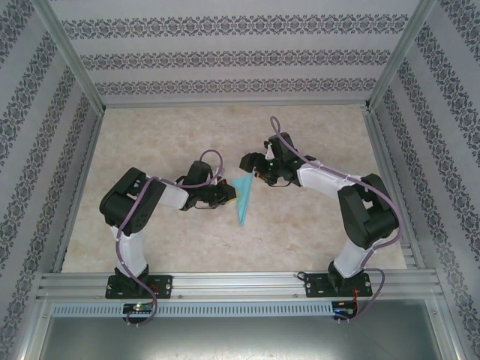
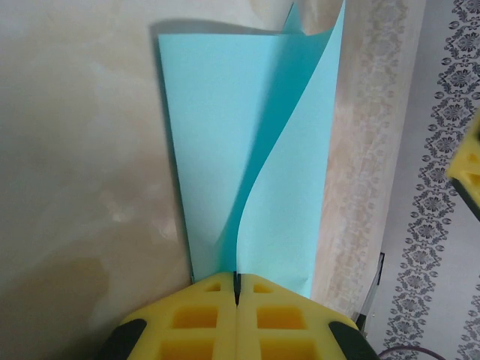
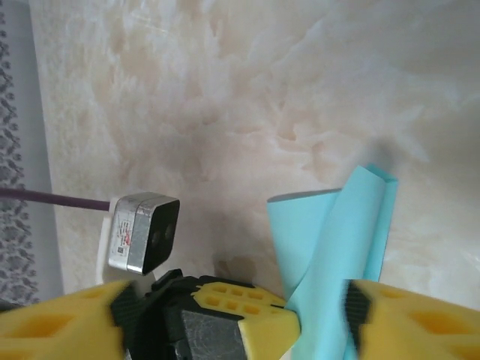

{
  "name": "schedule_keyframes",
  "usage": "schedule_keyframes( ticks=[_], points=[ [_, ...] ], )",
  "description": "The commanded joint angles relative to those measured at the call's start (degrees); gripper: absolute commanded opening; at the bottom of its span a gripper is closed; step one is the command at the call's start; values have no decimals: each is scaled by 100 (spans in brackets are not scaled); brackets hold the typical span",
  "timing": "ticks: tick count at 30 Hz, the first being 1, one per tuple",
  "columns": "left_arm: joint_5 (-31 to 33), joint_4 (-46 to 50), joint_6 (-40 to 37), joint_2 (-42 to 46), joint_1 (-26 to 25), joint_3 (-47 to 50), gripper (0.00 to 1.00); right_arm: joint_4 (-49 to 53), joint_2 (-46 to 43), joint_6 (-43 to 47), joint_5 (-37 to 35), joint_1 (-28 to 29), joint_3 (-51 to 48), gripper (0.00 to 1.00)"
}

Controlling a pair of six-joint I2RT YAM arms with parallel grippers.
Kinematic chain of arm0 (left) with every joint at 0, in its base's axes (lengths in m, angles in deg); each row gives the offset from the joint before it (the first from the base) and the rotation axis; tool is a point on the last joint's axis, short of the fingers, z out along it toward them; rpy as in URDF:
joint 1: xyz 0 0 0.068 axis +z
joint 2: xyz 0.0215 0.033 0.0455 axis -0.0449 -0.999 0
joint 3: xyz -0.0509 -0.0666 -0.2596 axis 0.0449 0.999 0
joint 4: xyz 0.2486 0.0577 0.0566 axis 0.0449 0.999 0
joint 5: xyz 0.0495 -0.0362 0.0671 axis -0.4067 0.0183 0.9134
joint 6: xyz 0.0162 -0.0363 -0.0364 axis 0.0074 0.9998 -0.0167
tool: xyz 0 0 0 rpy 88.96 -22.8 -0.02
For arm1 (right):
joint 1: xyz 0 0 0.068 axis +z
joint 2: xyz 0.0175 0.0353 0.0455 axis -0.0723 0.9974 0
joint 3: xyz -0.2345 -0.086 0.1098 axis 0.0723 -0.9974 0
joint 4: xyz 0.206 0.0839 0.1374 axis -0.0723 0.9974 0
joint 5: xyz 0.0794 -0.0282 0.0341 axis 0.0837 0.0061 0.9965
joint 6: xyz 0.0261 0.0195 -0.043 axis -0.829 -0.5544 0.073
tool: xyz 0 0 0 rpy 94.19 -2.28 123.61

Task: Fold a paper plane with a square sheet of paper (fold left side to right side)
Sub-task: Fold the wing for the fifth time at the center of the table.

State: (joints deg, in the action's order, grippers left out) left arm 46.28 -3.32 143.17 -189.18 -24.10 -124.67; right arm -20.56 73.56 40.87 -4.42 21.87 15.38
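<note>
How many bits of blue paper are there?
1. The paper sits mid-table, partly folded, with its left edge pinched in the left gripper. The open right gripper is at its far end. Nothing suggests another sheet is hidden.

**Fig. My two arms, seen from above and from the wrists.** My left arm (image 1: 131, 202) and right arm (image 1: 367, 214) are each built of glossy black joint housings joined by white links, on a black base plate (image 1: 139, 285). A mauve cable (image 3: 52, 198) trails along each arm. My left claw (image 2: 237, 289) has yellow pads moulded with square pockets and black outer corners. On my right claw (image 1: 255, 171), the fingers (image 3: 409, 322) are the same yellow, blurred here. My left wrist camera (image 3: 142, 232) is a silver-and-black box whose label is possibly printed in red.
</note>
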Motion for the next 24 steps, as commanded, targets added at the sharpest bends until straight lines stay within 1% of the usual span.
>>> schedule_keyframes(
  ticks=[1, 2, 4, 5, 7, 20, 24],
  points=[
    [155, 385, -49, 79, -53, 262, 0, 69, -92, 163, 220, -18, -225, 49],
    [172, 395, -56, 107, -48, 278, 0, 82, -77, 190, 261, -10, -245, 41],
    [192, 420, -64, 143, -51, 316, 0, 38, -36, 210, 343, 23, -279, 28],
    [186, 423, -67, 145, -57, 322, 0, 21, 6, 210, 385, 49, -281, 23],
    [194, 403, -67, 145, -64, 335, 0, 27, 106, 219, 464, 110, -241, 16],
    [137, 515, -190, 56, -77, -15, 0, 46, 295, 254, 485, 219, -187, 15],
    [111, 487, -186, 111, -81, -61, 0, 163, 218, 288, 288, 202, -241, 16]
  ],
)
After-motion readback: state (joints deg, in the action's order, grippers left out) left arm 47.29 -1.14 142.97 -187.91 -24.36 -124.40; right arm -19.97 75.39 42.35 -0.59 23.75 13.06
